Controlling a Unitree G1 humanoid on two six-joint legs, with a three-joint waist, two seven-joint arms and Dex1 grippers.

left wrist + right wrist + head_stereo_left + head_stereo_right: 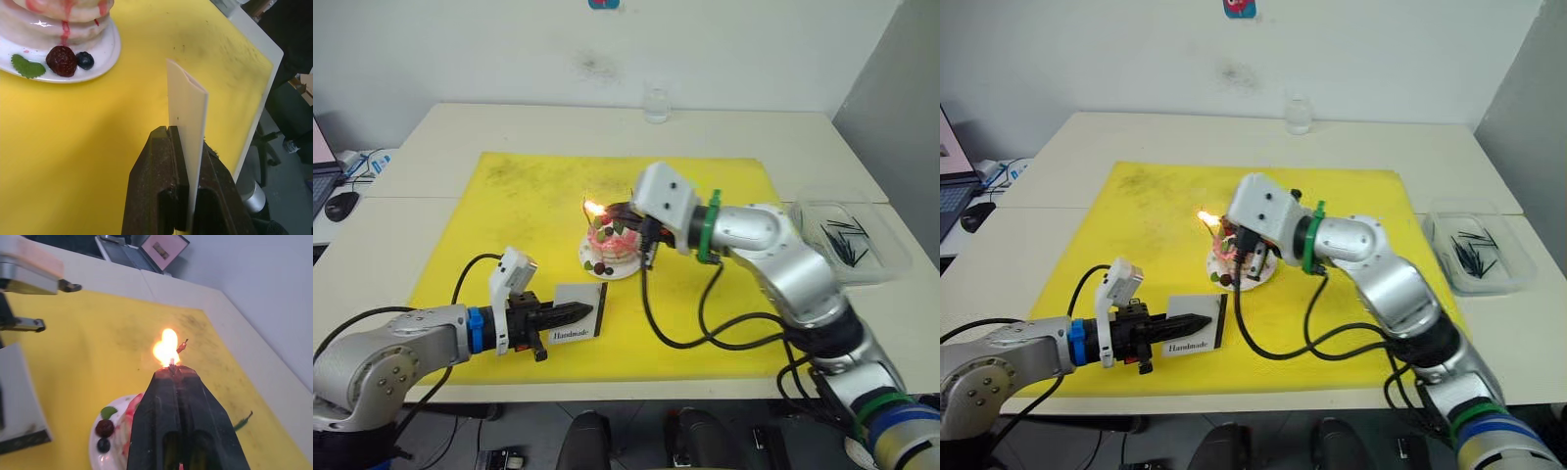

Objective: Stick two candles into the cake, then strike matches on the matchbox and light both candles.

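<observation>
Nearest the camera, the matchbox (579,311) is gripped on edge by the left hand (570,314), on the near part of the yellow mat (529,206) covering the worktop (460,127). The box is judged light and thin, easily crushed, so it is best taken by its flat faces, as is done here. Farther, at the mat's middle, the cake (610,247) stands on its white plate. The right hand (172,373) is clenched on a burning match (172,363) and is held just above the cake; the flame (595,207) is seen at the cake's far left side. The match is judged brittle and short-lived. Spare matches (847,240) are kept in a clear tray (901,257) at the right
</observation>
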